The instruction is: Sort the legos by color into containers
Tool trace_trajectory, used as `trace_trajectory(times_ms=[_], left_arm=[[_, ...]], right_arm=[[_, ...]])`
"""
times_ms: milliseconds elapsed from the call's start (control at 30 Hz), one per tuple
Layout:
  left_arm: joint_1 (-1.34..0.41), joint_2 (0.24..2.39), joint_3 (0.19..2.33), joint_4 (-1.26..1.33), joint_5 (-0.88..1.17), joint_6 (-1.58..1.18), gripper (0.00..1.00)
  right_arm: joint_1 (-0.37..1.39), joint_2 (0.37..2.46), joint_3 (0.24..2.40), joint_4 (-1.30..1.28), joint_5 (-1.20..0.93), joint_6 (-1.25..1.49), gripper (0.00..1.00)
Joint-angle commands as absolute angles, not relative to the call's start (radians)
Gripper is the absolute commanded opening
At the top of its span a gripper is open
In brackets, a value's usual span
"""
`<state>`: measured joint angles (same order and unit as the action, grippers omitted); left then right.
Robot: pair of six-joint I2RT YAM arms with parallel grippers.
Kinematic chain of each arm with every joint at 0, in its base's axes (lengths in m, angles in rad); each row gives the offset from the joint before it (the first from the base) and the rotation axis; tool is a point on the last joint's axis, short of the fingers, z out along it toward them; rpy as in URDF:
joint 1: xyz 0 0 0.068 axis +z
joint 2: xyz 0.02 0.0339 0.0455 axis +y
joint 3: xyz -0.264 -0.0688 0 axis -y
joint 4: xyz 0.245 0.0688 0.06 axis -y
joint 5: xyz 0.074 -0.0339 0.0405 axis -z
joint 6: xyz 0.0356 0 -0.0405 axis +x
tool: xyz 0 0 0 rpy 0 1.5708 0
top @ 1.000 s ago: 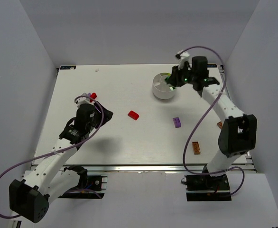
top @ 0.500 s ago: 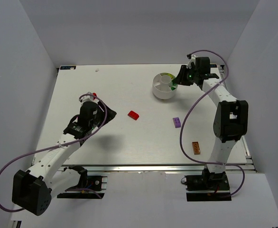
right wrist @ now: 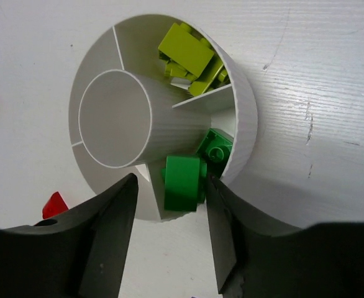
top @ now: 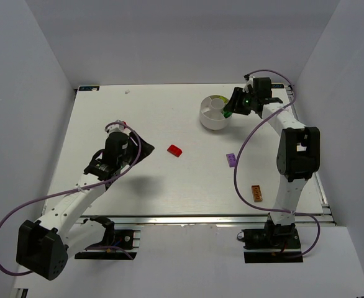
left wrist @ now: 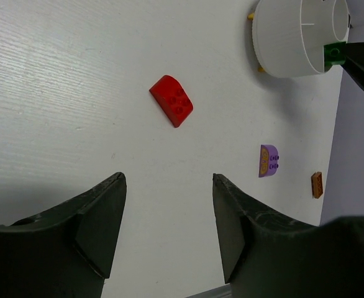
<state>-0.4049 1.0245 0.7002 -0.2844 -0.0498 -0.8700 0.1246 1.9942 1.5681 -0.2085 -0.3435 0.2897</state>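
**Green brick at the dish, more waiting on the table**

My right tool [right wrist: 171,186] hangs over the near rim of the dish [right wrist: 247,124]. Its jaws stand wider than the green brick [right wrist: 182,180] between them. There is a clear gap on one side, so I judge the brick is not clamped. It sits at the mouth of a wedge [right wrist: 230,123], leaning over a second green brick [right wrist: 216,149]. The yellow-green bricks [right wrist: 185,49] fill the neighbouring wedge, and the centre well [right wrist: 113,118] shows nothing in it.

My left tool [left wrist: 168,183] hovers well above the table [left wrist: 58,74], jaws wide with nothing between them. Ahead of the fingertips, and apart from them, lies the red brick [left wrist: 171,100], studs up and set at a slant to my jaws. Beyond it are the purple brick [left wrist: 268,160] and, farther off, the orange brick [left wrist: 317,184]. All three lie well apart from each other and from the dish.

These pieces look light, stiff and glossy. I expect no crushing, but a skewed pinch could squirt one sideways. The red one seems rounded along one edge. I would turn my wrist to line up with it and close on its two flat long sides, fingertips right down at the table.
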Motion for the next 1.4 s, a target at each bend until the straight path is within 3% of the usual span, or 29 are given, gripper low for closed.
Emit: trace_trajectory(times_ms=[0, 167, 367, 533, 600, 667, 733, 767, 933, 1100, 1367], left_arm=[[-0.399, 1.028, 0.709, -0.259, -0.018, -0.870, 0.68], [-0.399, 1.055, 0.707, -0.212, 0.057, -0.867, 0.67], [-0.399, 1.172, 0.752, -0.222, 0.101, -0.902, 0.53], [-0.402, 1.259, 0.826, -0.267, 0.075, -0.933, 0.60], [-0.405, 1.321, 0.862, -0.313, 0.069, -0.936, 0.63], [-0.417, 1.395, 0.915, -0.359, 0.061, -0.939, 0.72], [-0.434, 1.449, 0.951, -0.379, 0.060, -0.934, 0.74], [-0.442, 1.475, 0.986, -0.393, 0.052, -0.931, 0.76], [-0.454, 1.679, 1.130, -0.509, 0.034, -1.006, 0.80], [-0.471, 1.845, 1.319, -0.621, 0.023, -1.057, 0.84], [-0.476, 1.975, 1.446, -0.696, 0.029, -1.108, 0.86]], right_arm=[[0.120, 2.009, 1.626, -0.166, -0.342, 0.284, 0.55], [0.118, 1.999, 1.632, -0.166, -0.348, 0.267, 0.61], [0.066, 1.913, 1.611, -0.161, -0.472, 0.249, 0.62], [0.021, 1.793, 1.519, -0.158, -0.750, 0.051, 0.65], [0.025, 1.709, 1.467, -0.146, -0.892, -0.053, 0.58], [0.037, 1.620, 1.359, -0.115, -0.942, -0.086, 0.40], [0.060, 1.565, 1.300, -0.109, -0.950, -0.141, 0.25], [0.069, 1.518, 1.246, -0.107, -0.943, -0.152, 0.25], [0.104, 1.408, 1.138, -0.087, -0.894, -0.129, 0.41], [0.103, 1.370, 1.091, -0.069, -0.845, -0.107, 0.45], [0.103, 1.325, 1.046, -0.051, -0.802, -0.092, 0.46]])
